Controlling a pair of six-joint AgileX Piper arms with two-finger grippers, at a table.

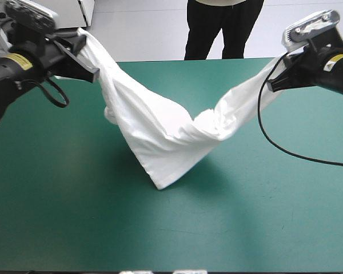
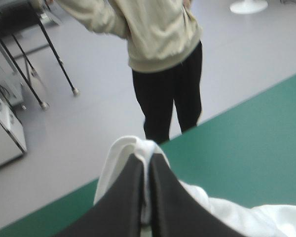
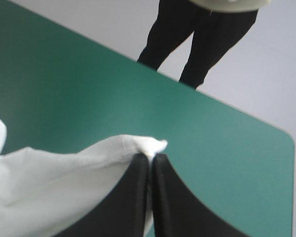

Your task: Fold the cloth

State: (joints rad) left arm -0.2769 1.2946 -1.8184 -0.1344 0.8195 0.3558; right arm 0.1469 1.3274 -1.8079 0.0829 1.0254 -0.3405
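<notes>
My left gripper [image 1: 93, 73] is pinched tight on one end of the T-shirt [image 1: 160, 134], a bit of white poking out past its tip. My right gripper [image 1: 273, 85] is clamped the same way on the other end. Between them the T-shirt sags, its lowest corner down at the bench [image 1: 263, 217] below both grippers.
</notes>
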